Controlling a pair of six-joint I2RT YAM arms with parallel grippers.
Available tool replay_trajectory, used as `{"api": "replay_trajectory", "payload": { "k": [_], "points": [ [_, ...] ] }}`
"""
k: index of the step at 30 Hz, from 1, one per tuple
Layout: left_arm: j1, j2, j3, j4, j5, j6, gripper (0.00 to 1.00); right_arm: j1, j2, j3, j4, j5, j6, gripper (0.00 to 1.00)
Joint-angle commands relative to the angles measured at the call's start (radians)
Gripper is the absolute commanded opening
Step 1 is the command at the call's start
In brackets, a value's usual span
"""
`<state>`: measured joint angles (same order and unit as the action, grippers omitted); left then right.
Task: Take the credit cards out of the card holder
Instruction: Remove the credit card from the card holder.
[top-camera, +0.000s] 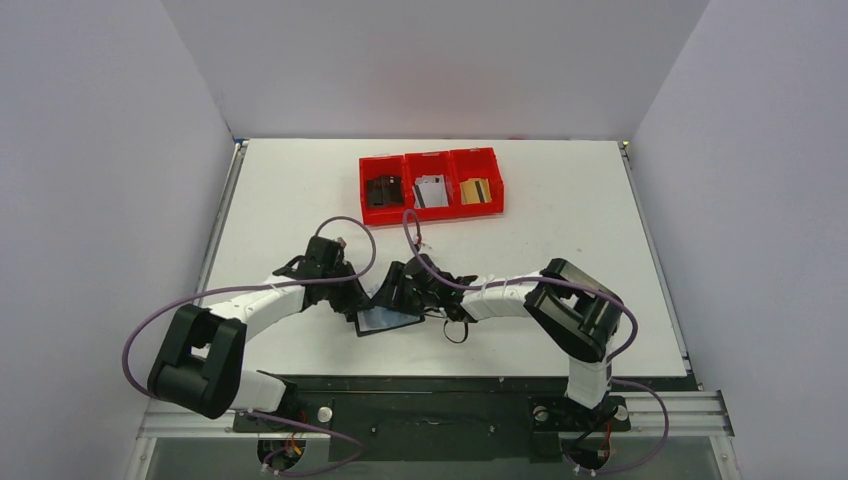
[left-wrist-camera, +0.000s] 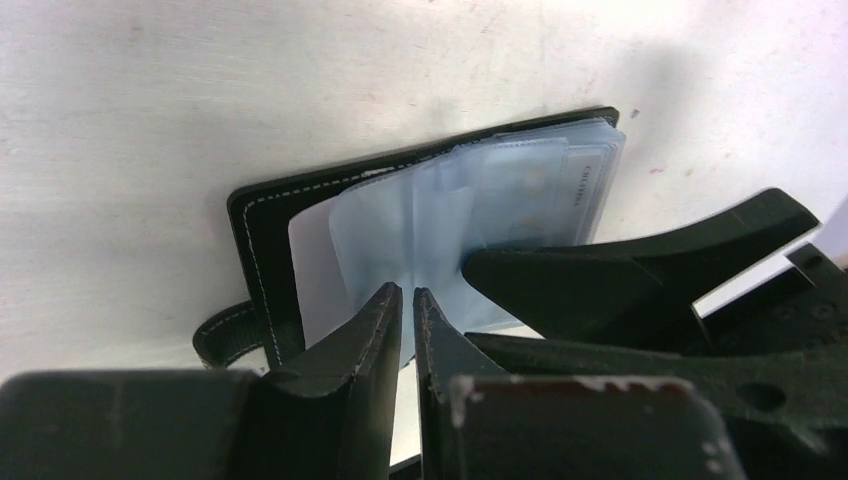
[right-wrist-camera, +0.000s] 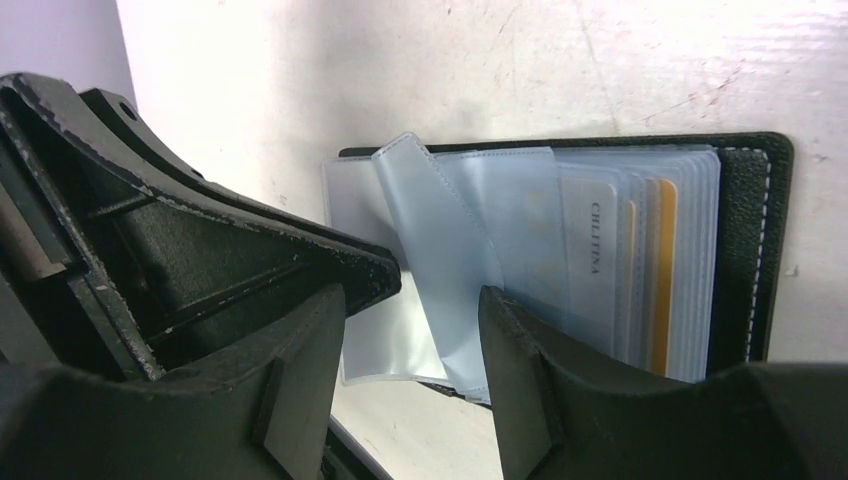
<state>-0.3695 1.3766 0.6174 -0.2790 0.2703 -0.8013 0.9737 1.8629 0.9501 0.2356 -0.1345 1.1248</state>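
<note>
Top external: white matte table, lightly scuffed; the two arms meet at near centre.
Left arm: white and black segments, bent in from the left, with a purple cable looped over it.
Left gripper: black moulded tapered fingers. The tips are almost together with only a thin slit between them. They sit at the near edge of the sleeves. Can't tell if a leaf is nipped in the slit.
Card holder: lies open and flat on the table at near centre, between the two grippers. Black grained leather, white stitching along the rim, roughly square.
Strap: short black stitched tab sticking out at the holder's side.
Clear sleeves: glossy bluish plastic leaves, fanned like a booklet. One leaf stands up curled, the rest lie stacked.
Credit cards: inside the sleeves, stacked. The top one is pale grey with small print, and a gold edge shows beside it.
Right gripper: black wedge-shaped fingers. The jaws stand apart astride the raised leaf and are not closed on it.
Red bins: glossy plastic, three compartments in a row at far centre, well apart from the holder.
Bin contents: black card in the left compartment, white-grey card in the middle, gold card with a dark stripe in the right.
Right arm: same build, folded in from the right.
</note>
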Motion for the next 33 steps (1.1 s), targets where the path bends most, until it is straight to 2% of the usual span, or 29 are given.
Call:
{"api": "replay_trajectory", "payload": {
  "k": [1,12,20,26,33],
  "points": [
    [0.005,0.003,-0.01,0.188,0.133,-0.065,0.09,-0.014,0.018,-0.05,0.034,-0.019,0.039,0.49],
    [0.011,0.031,-0.076,0.362,0.207,-0.134,0.09,-0.024,0.033,-0.066,0.1,-0.055,0.084,0.53],
    [0.012,0.03,-0.11,0.388,0.216,-0.148,0.09,-0.029,0.044,-0.067,0.137,-0.077,0.113,0.55],
    [0.012,-0.025,-0.126,0.389,0.247,-0.167,0.09,-0.036,0.056,-0.075,0.173,-0.095,0.14,0.55],
    [0.011,-0.068,-0.155,0.403,0.263,-0.189,0.09,-0.05,0.061,-0.081,0.212,-0.106,0.184,0.61]
  ]
}}
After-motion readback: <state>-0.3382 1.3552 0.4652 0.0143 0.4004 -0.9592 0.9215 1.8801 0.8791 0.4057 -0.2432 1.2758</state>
